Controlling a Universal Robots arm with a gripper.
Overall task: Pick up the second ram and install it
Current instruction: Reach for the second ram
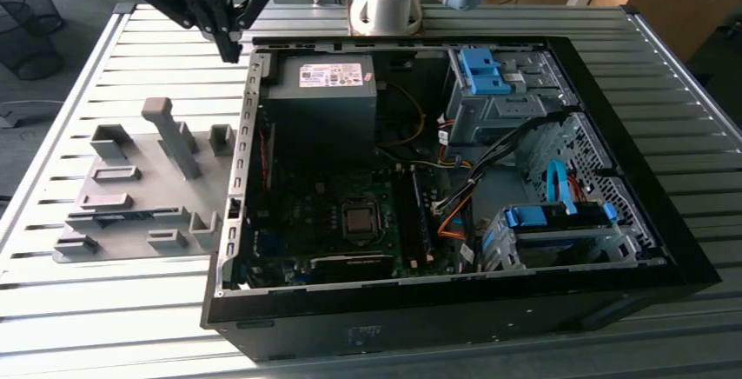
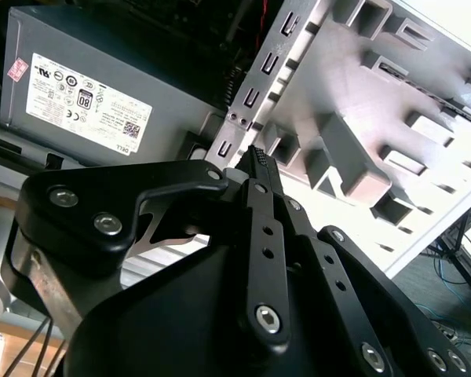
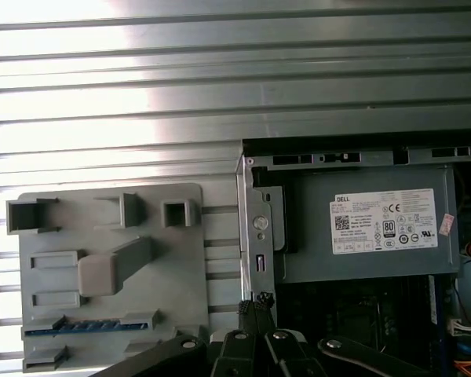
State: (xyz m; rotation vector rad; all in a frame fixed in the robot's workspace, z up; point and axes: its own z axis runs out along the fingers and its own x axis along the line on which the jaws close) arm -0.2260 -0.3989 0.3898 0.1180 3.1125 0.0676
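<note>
Second ram (image 3: 90, 326) edge-up in grey fixture (image 3: 78, 236), long axis toward case (image 3: 259, 236)

worktop (image 1: 104, 327): silver ribbed metal slats. Two items sit directly on it. An open black computer case (image 1: 464, 331), lying on its side, takes the middle through 3 o'clock in the exterior view. A grey fixture plate (image 1: 128, 196) lies flat at 9 o'clock of the case, its edge just beside the case wall.
</note>
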